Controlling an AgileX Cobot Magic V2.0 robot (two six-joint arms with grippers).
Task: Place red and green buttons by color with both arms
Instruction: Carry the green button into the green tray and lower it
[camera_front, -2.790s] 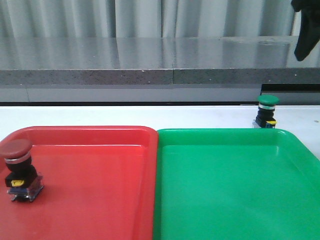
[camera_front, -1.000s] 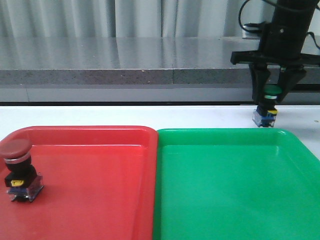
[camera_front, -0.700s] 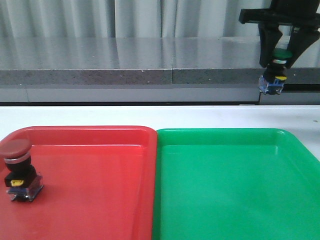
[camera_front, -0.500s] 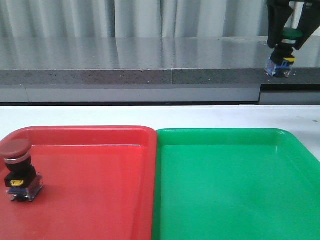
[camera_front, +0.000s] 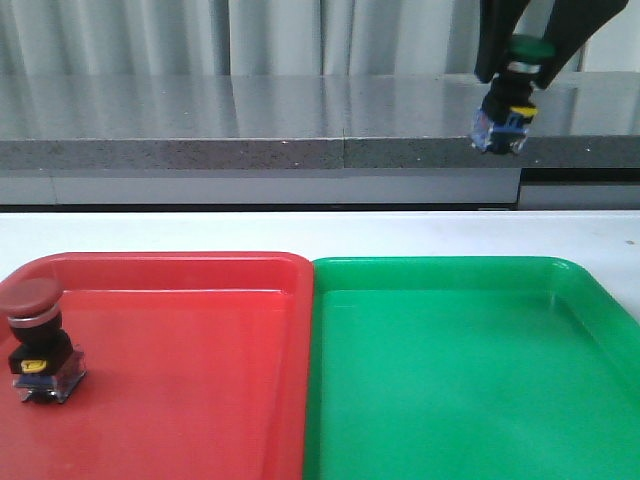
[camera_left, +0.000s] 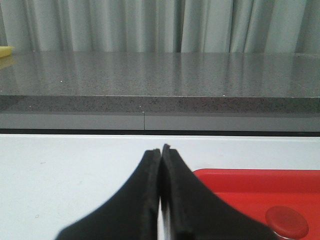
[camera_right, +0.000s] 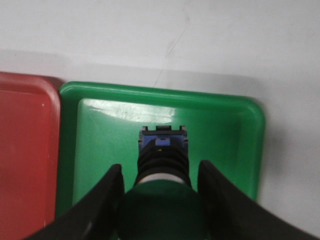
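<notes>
Green-capped mushroom push-button (camera_front: 508, 88) gripped in right black claw (camera_front: 527, 50), high above green plastic tray (camera_front: 470, 380); left black claw (camera_left: 160, 162) clenched, empty.

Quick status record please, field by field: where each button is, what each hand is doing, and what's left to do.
red button: upright in the red tray, near its left edge
green button: held in the air, above the far part of the green tray
right hand: shut on green button
left hand: shut, empty, by the red tray's corner
left to do: lower green button into green tray and release
</notes>
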